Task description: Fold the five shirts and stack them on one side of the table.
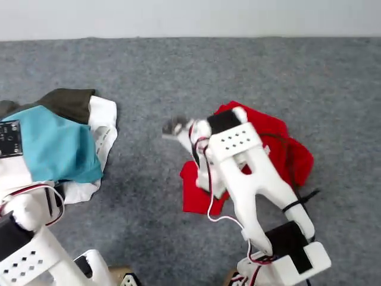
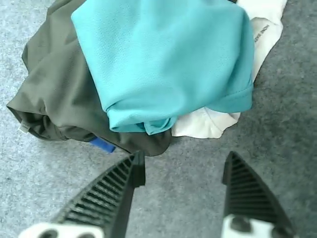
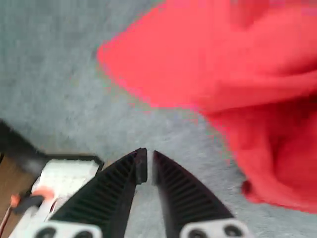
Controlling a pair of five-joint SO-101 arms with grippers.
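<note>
High view: saw a grey desk [image 1: 178, 71] with a pile of shirts at 9 o'clock. Found a teal shirt [image 1: 56, 146] on top of that pile. Noted a dark olive shirt [image 1: 68, 102] under it toward 12 o'clock and a white shirt [image 1: 102, 125] sticking out from beneath toward 3 o'clock. Saw a crumpled red shirt [image 1: 286, 149] lying alone at about 3 o'clock from the desk's middle, well apart from the pile. Traced the right arm [image 1: 256, 179] from 5 o'clock up across the red shirt, with the right jaws past the shirt's 9 o'clock edge, over bare desk. Could not tell their state from here for blur. Spotted the left arm [image 1: 30, 256] at 7 o'clock, on the pile's 6 o'clock side.

Left wrist view: found the left jaws wide apart, gripping nothing, hanging over bare desk just short of the pile. Saw the teal shirt bunched over the dark olive and white ones. Noted a small blue tag [image 2: 102, 145] peeking out at the olive shirt's near edge.

Right wrist view: found the right jaws all but together, with only a thin slit between the tips and nothing gripped. Placed them over grey desk, near a corner of the red shirt.
</note>
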